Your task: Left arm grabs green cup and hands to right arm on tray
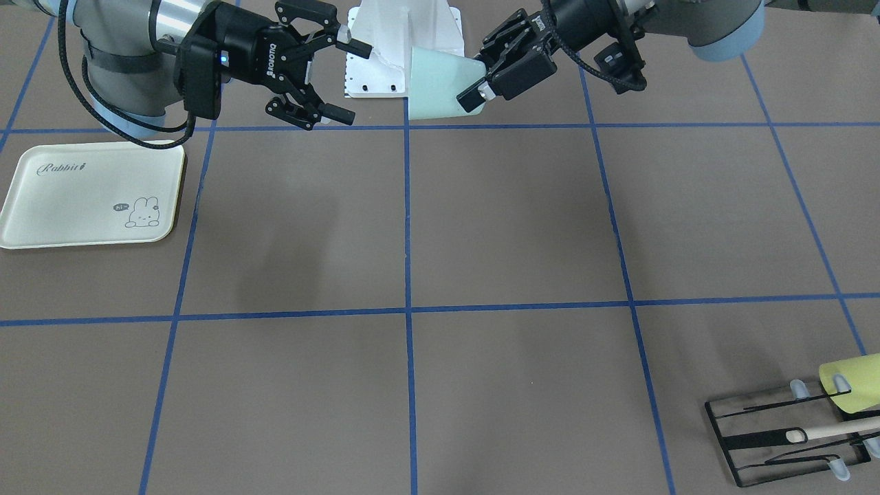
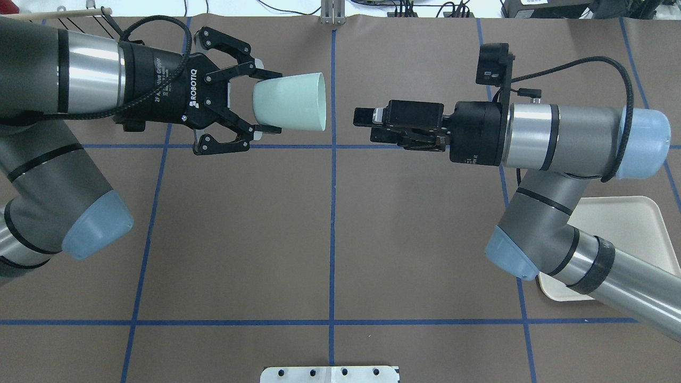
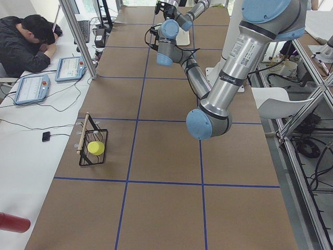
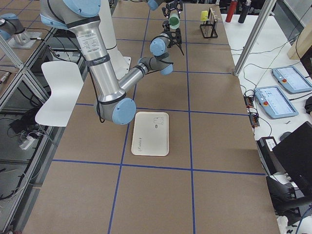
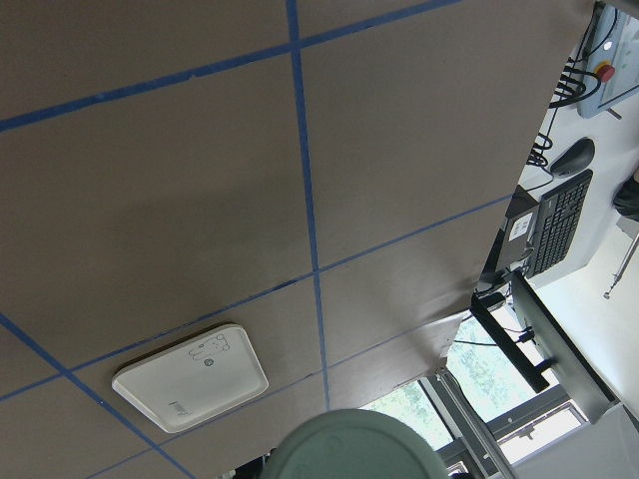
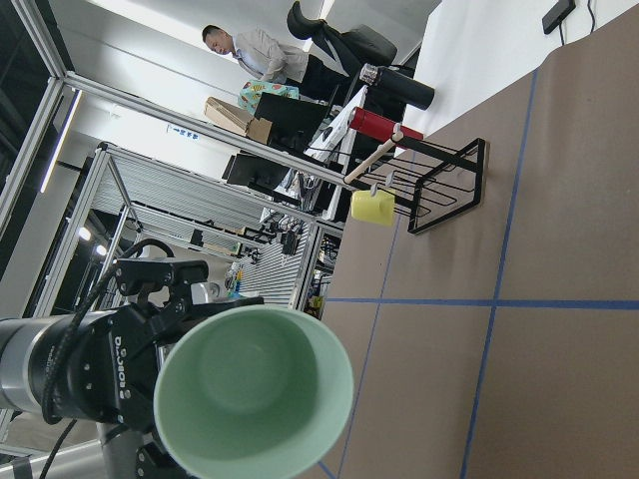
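Left gripper [image 2: 271, 101] is clamped on the base of the green cup [image 2: 298, 101]. The cup is horizontal, its bare interior facing the right gripper [image 1: 352, 82], whose fingers stand apart, near the rim. Both grippers read "ROBOTIQ". The tray [image 1: 75, 199], well apart from the right gripper, reads "Rabbit".

We count two arms, left arm [image 2: 90, 74] and right arm [image 2: 564, 138], with one gripper each: left gripper [image 2: 268, 101], right gripper [image 1: 349, 81]. Two cups: green cup [image 2: 295, 101] between the left gripper's fingers, yellow-green cup [image 1: 852, 381] on the wire rack [image 1: 756, 438], well apart from both grippers. One wire rack, one wooden stick [image 1: 839, 427] on it. One tray [image 1: 75, 199], below the right arm's elbow. Two people, far from both grippers: person at a desk [image 3: 23, 47], standing person [image 6: 262, 52].
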Controlling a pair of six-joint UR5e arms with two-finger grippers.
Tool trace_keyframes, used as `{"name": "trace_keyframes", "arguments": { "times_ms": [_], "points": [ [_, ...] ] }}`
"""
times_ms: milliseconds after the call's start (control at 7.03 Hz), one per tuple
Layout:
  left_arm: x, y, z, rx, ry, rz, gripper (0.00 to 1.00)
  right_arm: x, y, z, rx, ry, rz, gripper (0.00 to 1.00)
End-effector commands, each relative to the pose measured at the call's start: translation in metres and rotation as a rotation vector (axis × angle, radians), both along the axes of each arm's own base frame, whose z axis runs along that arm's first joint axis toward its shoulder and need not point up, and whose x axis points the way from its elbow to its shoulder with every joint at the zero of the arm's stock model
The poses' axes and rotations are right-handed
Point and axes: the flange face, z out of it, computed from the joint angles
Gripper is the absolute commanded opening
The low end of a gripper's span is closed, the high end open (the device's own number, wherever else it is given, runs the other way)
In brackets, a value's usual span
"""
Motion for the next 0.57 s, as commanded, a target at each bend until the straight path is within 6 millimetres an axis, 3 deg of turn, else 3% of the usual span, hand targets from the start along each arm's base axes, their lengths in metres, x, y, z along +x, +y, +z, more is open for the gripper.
{"name": "trace_keyframes", "arguments": {
  "times_ms": [0, 427],
  "points": [
    [0.0049, 0.0073, -0.0019, -0.023, 0.03, 0.025, 0.34, -0.0001, -0.0005, -0.0002, -0.004, -0.003, 0.007, 0.96],
    [0.0057, 0.0097, -0.0038, -0.027, 0.036, 0.03, 0.34, -0.0099, 0.006, -0.0039, -0.006, -0.013, 0.0, 0.9]
  ]
}}
